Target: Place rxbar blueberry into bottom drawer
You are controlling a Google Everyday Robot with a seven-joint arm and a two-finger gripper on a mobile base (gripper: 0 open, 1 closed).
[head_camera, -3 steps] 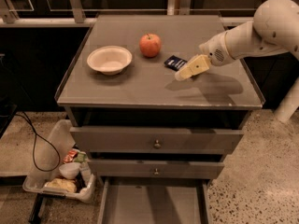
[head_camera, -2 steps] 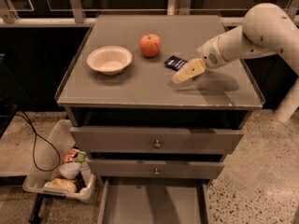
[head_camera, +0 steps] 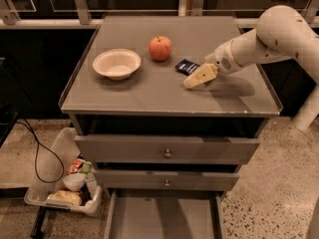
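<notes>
The rxbar blueberry [head_camera: 187, 66], a small flat dark navy bar, lies on the grey countertop [head_camera: 149, 91] to the right of the red-orange apple [head_camera: 160, 48]. My gripper [head_camera: 197, 78] hangs just above the countertop right beside the bar, on its near right side, its pale fingers pointing down and left. The white arm reaches in from the right. The bottom drawer [head_camera: 164, 218] is pulled out at the foot of the cabinet, showing a plain grey floor with nothing in it.
A white bowl [head_camera: 116, 63] sits on the left of the countertop. Two upper drawers [head_camera: 167, 151] with round knobs are closed. A plastic bin [head_camera: 62, 185] of snacks and a black cable lie on the floor at the left.
The arm has shifted slightly to the left, bringing the gripper a little closer to the bar. The bar, apple and bowl have not moved.
</notes>
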